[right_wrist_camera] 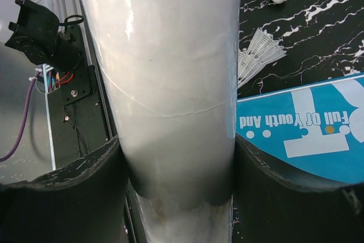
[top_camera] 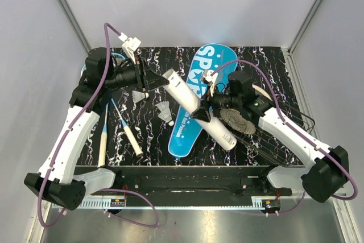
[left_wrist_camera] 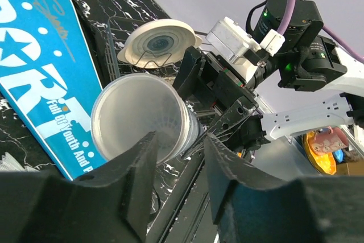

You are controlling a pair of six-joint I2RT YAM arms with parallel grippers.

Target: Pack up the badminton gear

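My right gripper (top_camera: 202, 112) is shut on the middle of the long white tube (top_camera: 199, 109), which lies slanted over the blue "SPORT" cover (top_camera: 200, 66). The right wrist view shows the tube (right_wrist_camera: 170, 55) pressed between both fingers. My left gripper (top_camera: 149, 82) hovers just left of the tube's open mouth (left_wrist_camera: 136, 115). Its jaws stand apart with nothing between them. Two white shuttlecocks (top_camera: 139, 96) (top_camera: 164, 107) (top_camera: 167, 119) lie on the table between the arms. Two rackets with white handles (top_camera: 103, 143) (top_camera: 132, 138) lie at the left.
A black wire basket (top_camera: 277, 143) sits at the right under my right arm, with a round woven disc (top_camera: 236, 120) in it. Another disc (left_wrist_camera: 159, 41) leans against the basket's edge. The table is black marble-patterned (top_camera: 267, 64), with grey walls close around it.
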